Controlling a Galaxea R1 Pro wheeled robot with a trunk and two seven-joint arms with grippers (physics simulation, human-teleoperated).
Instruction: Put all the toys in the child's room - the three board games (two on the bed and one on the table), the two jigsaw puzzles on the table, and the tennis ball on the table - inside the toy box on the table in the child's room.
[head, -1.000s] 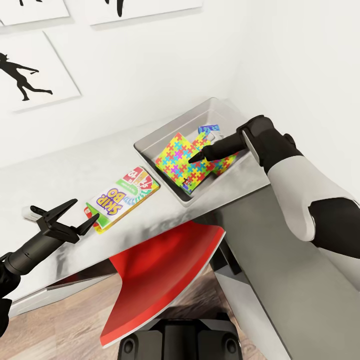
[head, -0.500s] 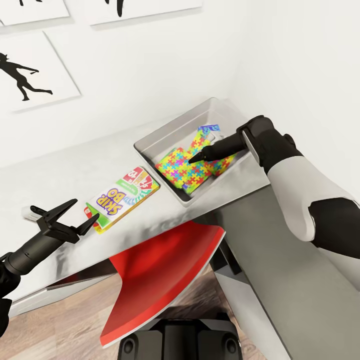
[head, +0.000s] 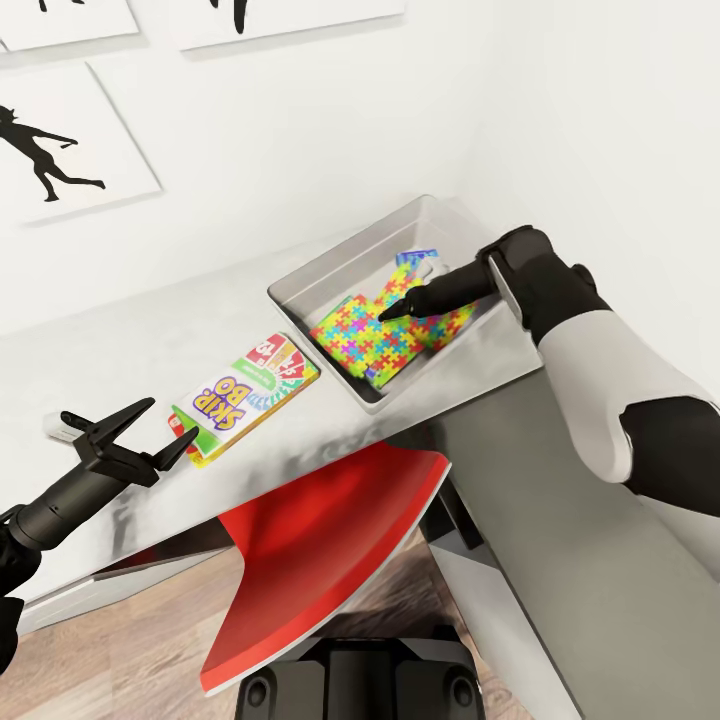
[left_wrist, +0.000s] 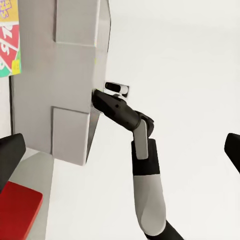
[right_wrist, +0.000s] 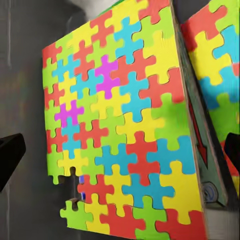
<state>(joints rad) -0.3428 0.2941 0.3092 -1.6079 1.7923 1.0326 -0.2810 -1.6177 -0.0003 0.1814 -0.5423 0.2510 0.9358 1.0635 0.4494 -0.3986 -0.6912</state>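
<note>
- Jigsaw puzzles (head: 375, 335): two, lying side by side inside the toy box (head: 300, 283) at the desk's (head: 120, 350) right end.
- Right gripper (head: 395, 312): over the puzzles, jaws parted, holding nothing.
- Left gripper (head: 165, 428): jaws spread, empty, near the Skip-Bo box (head: 245, 393).

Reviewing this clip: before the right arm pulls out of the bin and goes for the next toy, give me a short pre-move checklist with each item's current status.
1. Both jigsaw puzzles lie inside the toy box: ok, the second lying beside the first.
2. Right gripper released: ok, the wrist view shows its fingertips apart, with a puzzle lying free between them.
3. Left gripper free to grasp: ok, open and holding nothing.
4. Skip-Bo game box reachable: ok, flat on the table between the left gripper and the toy box.
5. Tennis ball already in the bin: cannot tell.
6. Room in the bin for game boxes: cannot tell, since the puzzles cover much of its floor.
</note>
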